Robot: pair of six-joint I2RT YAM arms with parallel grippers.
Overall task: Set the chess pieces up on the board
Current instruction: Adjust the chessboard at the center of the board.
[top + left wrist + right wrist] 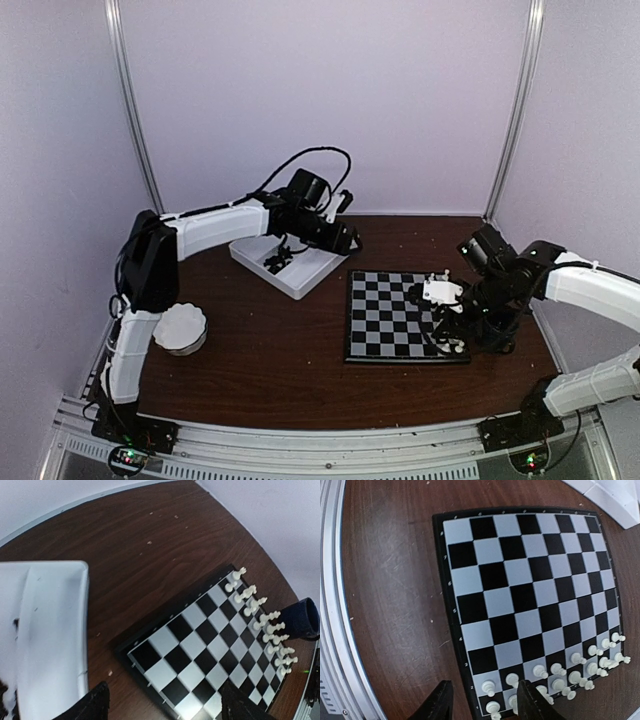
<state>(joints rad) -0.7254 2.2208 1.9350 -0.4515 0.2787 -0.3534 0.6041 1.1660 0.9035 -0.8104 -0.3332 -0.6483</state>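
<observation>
1. You see only the two dark fingertips of your left gripper (165, 710), cut off at the frame's lower edge. They are spread with nothing between them, above the table (125, 555) between the tray (310, 275) and the board (520, 580).
2. Your right gripper (482, 705) is cropped too. Its fingers are parted over the white chessmen (560, 672).
3. The black chessmen (278, 262) blur into one clump in the smooth white tray.
4. The glossy checked board lies flat on scratched brown wood. The white chessmen stand in two rows along its right edge.
</observation>
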